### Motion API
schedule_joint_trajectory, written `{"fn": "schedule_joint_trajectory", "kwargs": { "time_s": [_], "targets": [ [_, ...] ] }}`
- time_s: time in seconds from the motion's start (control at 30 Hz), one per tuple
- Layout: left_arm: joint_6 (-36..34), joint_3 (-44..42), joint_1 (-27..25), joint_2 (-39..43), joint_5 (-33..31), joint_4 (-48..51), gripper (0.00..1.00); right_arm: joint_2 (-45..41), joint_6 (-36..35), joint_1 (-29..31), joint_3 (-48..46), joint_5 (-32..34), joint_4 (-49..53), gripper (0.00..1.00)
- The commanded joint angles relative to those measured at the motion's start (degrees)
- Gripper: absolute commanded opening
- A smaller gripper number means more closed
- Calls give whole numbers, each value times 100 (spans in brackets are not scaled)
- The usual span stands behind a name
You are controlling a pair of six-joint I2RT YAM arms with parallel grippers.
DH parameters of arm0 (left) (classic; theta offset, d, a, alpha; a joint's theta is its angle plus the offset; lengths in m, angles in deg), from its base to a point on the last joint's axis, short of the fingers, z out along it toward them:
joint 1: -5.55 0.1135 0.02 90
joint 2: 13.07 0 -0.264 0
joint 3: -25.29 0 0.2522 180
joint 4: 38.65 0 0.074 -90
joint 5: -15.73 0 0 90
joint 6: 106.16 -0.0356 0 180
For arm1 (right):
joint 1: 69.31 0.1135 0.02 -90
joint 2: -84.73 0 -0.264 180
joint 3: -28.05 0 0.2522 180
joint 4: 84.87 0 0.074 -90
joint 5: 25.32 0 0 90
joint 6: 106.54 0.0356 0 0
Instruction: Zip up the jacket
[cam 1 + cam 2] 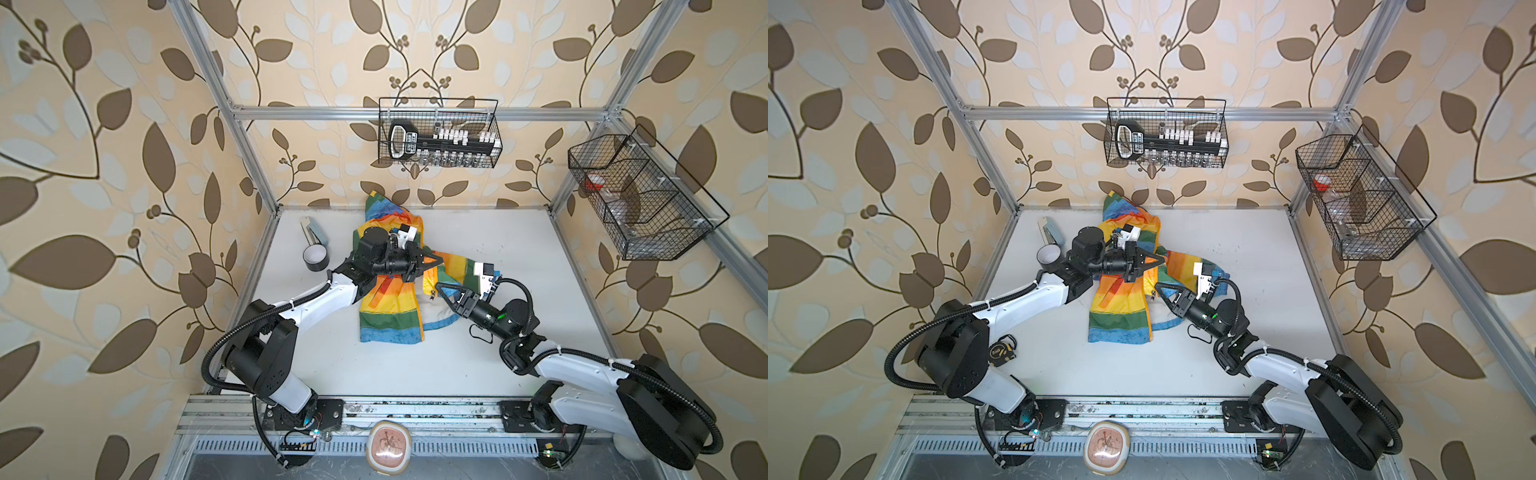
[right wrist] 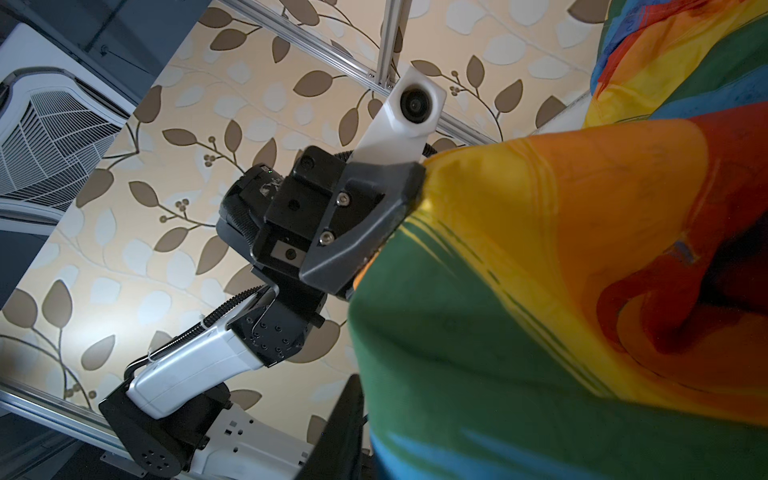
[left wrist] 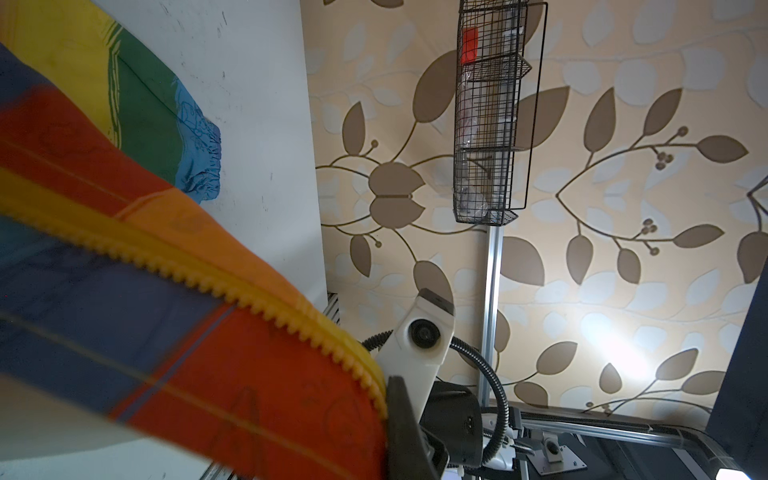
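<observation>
Jacket held in left claw (clamped shut), right claw just beside.

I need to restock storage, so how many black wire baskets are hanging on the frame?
2. The back basket hangs from the rear rail, above the jacket; the side basket hangs on the right side rail. None seems hidden.

Rainbow-block jacket, yellow-orange zipper, leaf-patterned beige wallpaper
</observation>
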Motion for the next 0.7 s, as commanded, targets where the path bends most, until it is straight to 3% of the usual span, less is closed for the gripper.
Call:
{"fn": "schedule_joint_trajectory", "kwargs": {
  "time_s": [0.0,0.4,0.67],
  "targets": [
    [-170,292,10,150,144,-119,0,41,67,39,-80,-137,-246,24],
    [-170,304,19,132,144,-98,0,76,89,71,-133,-144,-363,16],
    [-152,340,61,119,153,-101,0,35,106,70,-211,-136,-370,17]
  ]
}}
